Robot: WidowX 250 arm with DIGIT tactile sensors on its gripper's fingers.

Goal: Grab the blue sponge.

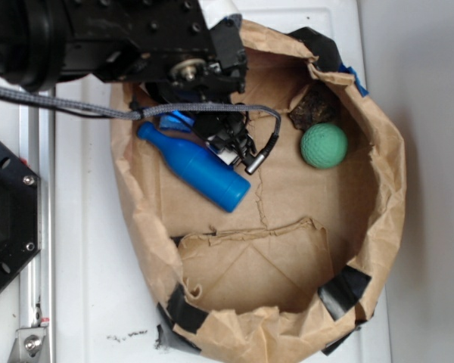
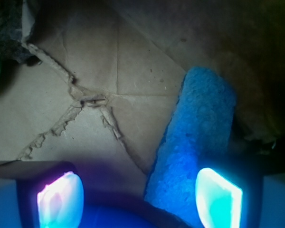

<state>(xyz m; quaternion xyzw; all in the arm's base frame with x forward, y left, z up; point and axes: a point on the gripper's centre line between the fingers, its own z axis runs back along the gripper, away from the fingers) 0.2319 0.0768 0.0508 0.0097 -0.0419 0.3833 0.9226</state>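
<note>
Inside paper bag [image 1: 378, 189], pincer [image 2: 140, 197] spread beside blue sponge [image 2: 194, 147]

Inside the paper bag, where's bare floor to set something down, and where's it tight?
Free: the bag floor below the blue bottle and green ball, down to the torn flap. Also between the bottle's base and the ball. Crowded: upper left, where the gripper, cable, bottle and blue sponge bunch together.

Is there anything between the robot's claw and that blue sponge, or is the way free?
Nothing visible blocks it. In the wrist view the gripper is open, and the blue sponge lies on the paper with its near end right by one fingertip. The blue bottle sits close alongside the gripper, not between it and the sponge.
</note>
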